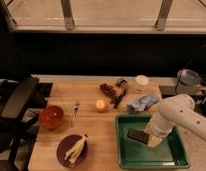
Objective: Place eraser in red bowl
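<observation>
The gripper [152,141] is rising above the green tray [146,160], at the right end of the wooden table [96,127]. The white arm is reaching down to it from the right edge of the view. The fingers are standing closed, and they are gripping the right end of the eraser [137,135].

The eraser is showing as a flat dark block over the middle of the tray floor. It is jutting out to the left of the gripper, its long side slightly tilted, with the left end higher in the view. Whether its underside is touching the tray floor cannot be told.

The red bowl [51,117] is standing on the left part of the table, well apart from the tray and the gripper. A fork [75,113] is lying just to the right of the bowl. A purple plate [63,151] carrying a pale peel [76,147] is resting nearer the front edge, between the bowl and the tray.

An orange round item [100,105] is sitting near the table's centre. A blue cloth [142,103] is lying just beyond the tray's far rim, and a white cup [141,81] is standing behind it.
</observation>
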Controlling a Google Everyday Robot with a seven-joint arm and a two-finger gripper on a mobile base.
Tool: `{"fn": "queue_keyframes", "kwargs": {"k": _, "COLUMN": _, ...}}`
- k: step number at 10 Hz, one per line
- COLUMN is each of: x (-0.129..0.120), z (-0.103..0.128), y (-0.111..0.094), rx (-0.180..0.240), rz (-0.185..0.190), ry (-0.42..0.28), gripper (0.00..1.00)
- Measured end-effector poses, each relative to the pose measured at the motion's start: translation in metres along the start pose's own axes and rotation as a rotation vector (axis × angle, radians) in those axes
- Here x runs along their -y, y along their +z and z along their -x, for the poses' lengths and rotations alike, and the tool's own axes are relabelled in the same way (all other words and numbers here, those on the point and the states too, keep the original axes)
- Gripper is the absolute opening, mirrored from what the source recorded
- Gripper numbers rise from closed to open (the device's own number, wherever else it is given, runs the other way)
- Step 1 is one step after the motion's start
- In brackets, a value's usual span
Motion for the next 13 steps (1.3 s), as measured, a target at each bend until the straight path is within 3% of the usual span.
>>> {"fn": "queue_keyframes", "kwargs": {"k": 2, "x": 0.018, "z": 0.009, "y": -0.037, "rx": 0.006, "rz": -0.053, "ry": -0.037, "gripper": 0.0}}
{"fn": "queue_keyframes", "kwargs": {"k": 4, "x": 0.024, "z": 0.037, "y": -0.064, "rx": 0.015, "rz": -0.084, "ry": -0.117, "gripper": 0.0}}
{"fn": "queue_keyframes", "kwargs": {"k": 7, "x": 0.017, "z": 0.096, "y": -0.059, "rx": 0.044, "rz": -0.066, "ry": -0.246, "gripper": 0.0}}
{"fn": "queue_keyframes", "kwargs": {"k": 13, "x": 0.016, "z": 0.088, "y": -0.057, "rx": 0.022, "rz": -0.052, "ry": -0.235, "gripper": 0.0}}
